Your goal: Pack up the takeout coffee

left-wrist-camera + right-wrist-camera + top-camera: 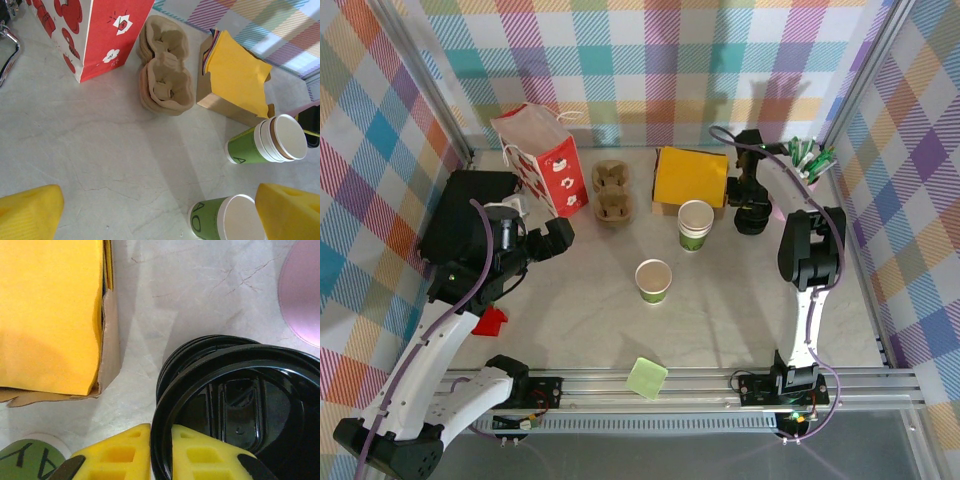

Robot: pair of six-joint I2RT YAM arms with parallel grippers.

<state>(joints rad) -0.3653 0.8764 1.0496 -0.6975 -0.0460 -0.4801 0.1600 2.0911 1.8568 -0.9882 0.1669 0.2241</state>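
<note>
1. Black plastic is what your right arm is reaching for. The right gripper [161, 436] has its yellow fingers [115, 455] opening around the rim of the top black lid [240, 405]. That lid sits on a stack of lids [174, 365] at the far right of the desk [570, 320].
2. Your left gripper [157, 200] hangs released, fingers wide apart, well above the desk near the paper bag [542, 158].
3. The takeout coffee [653, 281] stands upright and uncovered in mid-desk. It is near a nested stack of cups [695, 225] and well apart from the lids.
4. Watch the pinch, because it will bite only a thin rim. A quick lift could let the lid swing or slip out. If the lids nest tightly, the one beneath may rise with it.
5. Watch the path too. Bringing the lid to the cup takes you past the cup stack and the napkin box [690, 178]. Travel too low and you could clip the stack, which may then topple into the coffee.
6. Pressing a lid onto a light paper cup that nothing steadies could tip or crush it. Your left fingers are free to brace it.
7. The bottom edge of the right wrist view cuts off the fingers, so you cannot judge how deep the rim sits between them; it looks shallow. You cannot tell whether the cup holds any liquid, or how many lids are in the stack.
</note>
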